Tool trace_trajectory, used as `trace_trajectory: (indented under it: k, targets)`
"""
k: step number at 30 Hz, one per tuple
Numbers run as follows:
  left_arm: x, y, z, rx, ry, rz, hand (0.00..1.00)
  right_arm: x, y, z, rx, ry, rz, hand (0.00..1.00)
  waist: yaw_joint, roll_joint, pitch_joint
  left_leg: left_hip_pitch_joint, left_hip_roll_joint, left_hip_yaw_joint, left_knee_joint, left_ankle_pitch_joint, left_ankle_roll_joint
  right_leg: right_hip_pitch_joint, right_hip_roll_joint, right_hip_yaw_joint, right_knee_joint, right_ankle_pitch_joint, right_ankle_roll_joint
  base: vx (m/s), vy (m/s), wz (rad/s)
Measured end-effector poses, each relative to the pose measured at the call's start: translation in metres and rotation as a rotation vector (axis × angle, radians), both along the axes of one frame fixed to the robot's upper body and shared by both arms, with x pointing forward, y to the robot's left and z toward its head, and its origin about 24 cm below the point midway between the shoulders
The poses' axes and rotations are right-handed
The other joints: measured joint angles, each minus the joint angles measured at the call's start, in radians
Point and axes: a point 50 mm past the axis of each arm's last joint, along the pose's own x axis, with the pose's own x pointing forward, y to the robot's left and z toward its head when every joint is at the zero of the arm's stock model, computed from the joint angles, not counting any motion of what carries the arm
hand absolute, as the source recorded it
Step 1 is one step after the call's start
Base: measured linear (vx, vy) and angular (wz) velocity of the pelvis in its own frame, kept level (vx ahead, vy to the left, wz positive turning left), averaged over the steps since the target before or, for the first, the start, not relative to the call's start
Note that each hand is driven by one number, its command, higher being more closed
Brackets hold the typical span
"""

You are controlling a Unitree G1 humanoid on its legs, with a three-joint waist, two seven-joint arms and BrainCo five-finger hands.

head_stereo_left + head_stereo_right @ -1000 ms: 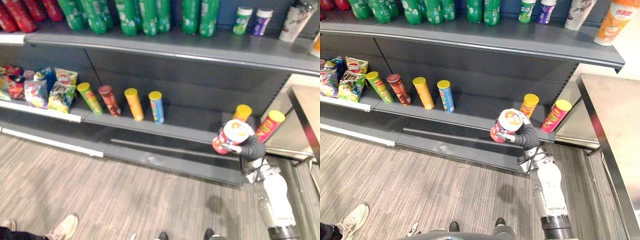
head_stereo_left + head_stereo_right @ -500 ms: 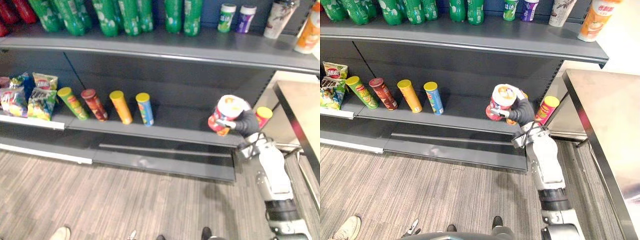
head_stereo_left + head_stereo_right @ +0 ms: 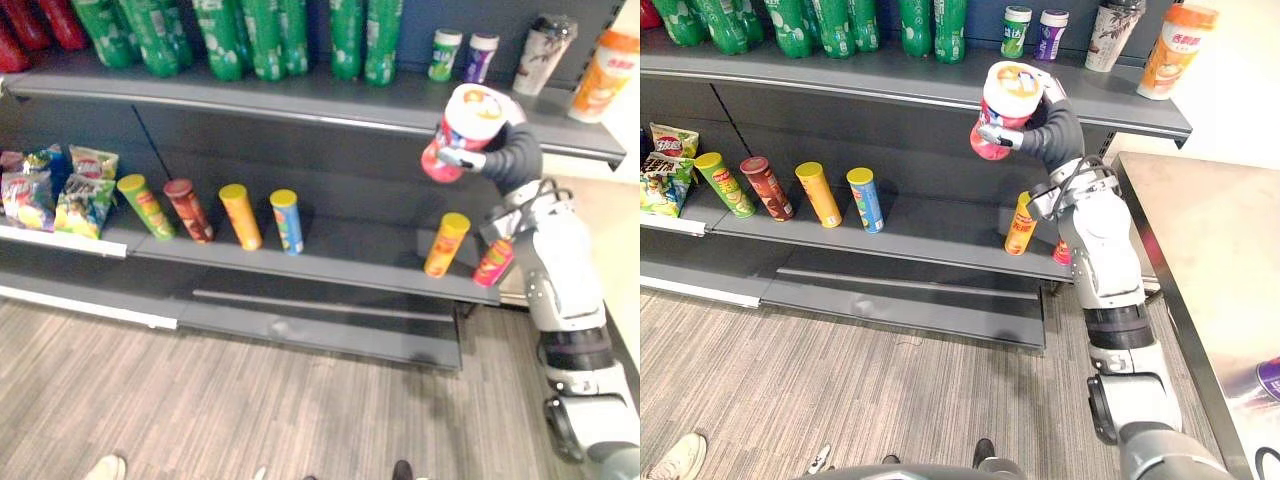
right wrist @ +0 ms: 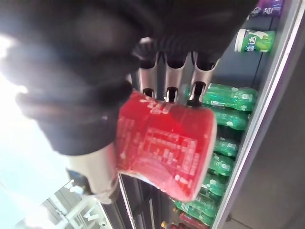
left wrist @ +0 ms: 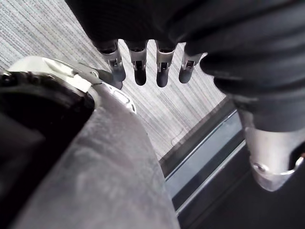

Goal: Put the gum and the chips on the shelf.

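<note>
The right hand (image 3: 1048,128) is curled round a red chips can (image 3: 1005,100), held tilted at the top shelf's (image 3: 840,80) front edge. Bare shelf lies just behind it. Two gum jars (image 3: 1016,30) stand at 12 o'clock and green bottles (image 3: 930,20) at 10. At 6 o'clock an orange can (image 3: 1020,225) stands on the lower shelf (image 3: 940,235), which is bare toward 9. The chips can's white print is too small to read. The left hand (image 5: 139,71) hangs over the floor (image 5: 71,28) with its fingers straight.

Matt metal shelf (image 3: 940,78), glossy red chips can (image 3: 1004,108), shiny plastic bottles (image 3: 790,25), streaked floor (image 3: 840,380)
</note>
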Motion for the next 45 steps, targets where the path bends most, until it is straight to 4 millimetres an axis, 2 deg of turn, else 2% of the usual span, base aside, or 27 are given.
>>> trace_trajectory:
  k: [6, 8, 11, 14, 18, 26, 29, 37, 45]
  targets:
    - [0.004, -0.001, 0.000, 0.005, 0.010, -0.037, 0.00, 0.038, -0.007, -0.018, 0.003, 0.196, -0.101, 1.00, 0.006, -0.005, -0.015, -0.010, 0.000, -0.023, 0.000, 0.014, -0.001, 0.002, 0.000, -0.018, -0.008, 0.006, -0.005, -0.01, -0.012, 0.07]
    - [0.008, -0.001, 0.000, 0.003, 0.005, -0.040, 0.00, 0.047, -0.012, -0.019, 0.011, 0.228, -0.136, 1.00, 0.018, -0.005, -0.015, -0.016, 0.001, -0.028, 0.000, 0.020, -0.002, 0.002, 0.001, -0.025, -0.014, 0.012, -0.010, -0.03, -0.021, 0.13]
    - [0.011, -0.001, 0.000, 0.001, 0.000, -0.042, 0.00, 0.060, -0.026, -0.014, 0.020, 0.267, -0.214, 1.00, 0.029, -0.004, -0.015, -0.018, 0.002, -0.048, 0.000, 0.028, -0.001, 0.008, 0.001, -0.043, -0.014, 0.013, -0.010, -0.03, -0.020, 0.16]
    - [0.012, -0.001, 0.001, -0.002, -0.002, -0.044, 0.00, 0.067, -0.032, 0.004, 0.027, 0.243, -0.264, 1.00, 0.035, -0.004, -0.014, -0.022, 0.006, -0.060, 0.000, 0.033, -0.003, 0.012, 0.003, -0.055, -0.014, 0.013, -0.011, -0.05, -0.022, 0.15]
    - [0.014, -0.002, 0.001, -0.011, -0.003, -0.052, 0.00, 0.068, -0.043, 0.036, 0.017, 0.153, -0.325, 1.00, 0.042, -0.001, -0.013, -0.045, 0.008, -0.080, 0.000, 0.043, -0.010, -0.001, 0.005, -0.070, -0.014, 0.014, -0.013, -0.05, -0.015, 0.13]
    - [0.019, -0.004, 0.002, -0.022, -0.004, -0.080, 0.00, 0.061, -0.057, 0.071, 0.031, 0.068, -0.357, 1.00, 0.054, 0.003, 0.002, -0.048, 0.018, -0.080, 0.000, 0.053, -0.018, -0.003, 0.014, -0.072, -0.017, 0.011, -0.009, -0.01, -0.003, 0.00]
    - [0.021, -0.006, 0.002, -0.023, -0.008, -0.091, 0.00, 0.061, -0.058, 0.075, 0.041, 0.054, -0.349, 1.00, 0.053, 0.004, 0.013, -0.047, 0.019, -0.080, 0.000, 0.053, -0.019, -0.002, 0.015, -0.072, -0.017, 0.011, -0.010, 0.00, 0.000, 0.00]
    - [0.030, -0.006, 0.003, -0.024, -0.030, -0.119, 0.00, 0.047, -0.050, 0.103, 0.087, -0.176, -0.291, 1.00, 0.060, 0.006, 0.050, -0.055, 0.020, -0.100, 0.000, 0.055, -0.019, -0.001, 0.015, -0.090, -0.018, 0.014, -0.014, 0.02, -0.008, 0.06]
    - [0.037, -0.004, 0.006, -0.005, -0.055, -0.161, 0.00, 0.050, -0.048, 0.099, 0.046, -0.157, -0.274, 1.00, 0.059, 0.009, 0.086, -0.070, 0.019, -0.108, 0.000, 0.061, -0.014, -0.013, 0.014, -0.099, -0.012, 0.014, -0.015, 0.01, -0.004, 0.04]
